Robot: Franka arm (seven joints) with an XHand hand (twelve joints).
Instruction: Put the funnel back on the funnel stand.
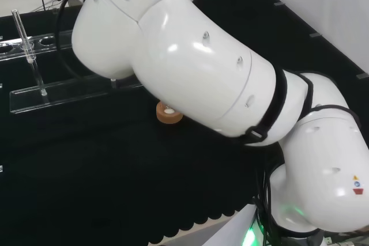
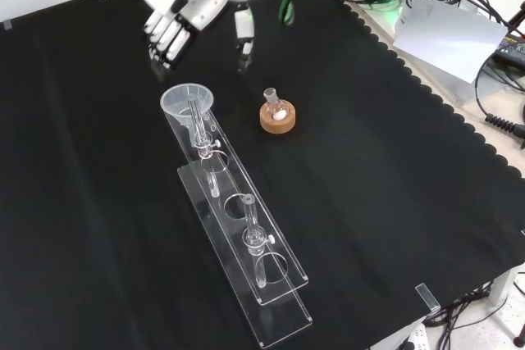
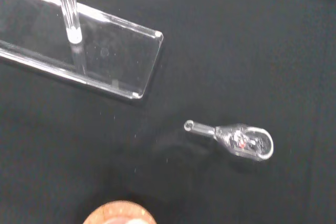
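Observation:
A clear funnel point(image 2: 188, 102) sits upright in the far end hole of the clear acrylic funnel stand point(image 2: 275, 288), its stem passing down through the top rail. My hand point(image 2: 176, 15) hovers above the cloth just beyond the funnel, apart from it, fingers straight and pointing down, with nothing in it. The thumb point(image 2: 244, 38) hangs to the right of the fingers in the front view. In the wrist view the stand's base plate point(image 3: 113, 59) and one of its clear posts point(image 3: 68, 9) are close by. The head view has the stand point(image 1: 63, 91) at the left.
A small glass flask stands on a cork ring point(image 2: 276, 117) right of the funnel; the ring point(image 1: 169, 113) peeks out under the arm's links point(image 1: 196, 61). A small glass stopper point(image 3: 242, 141) lies on the cloth. A second glass piece point(image 2: 253, 231) stands in the stand.

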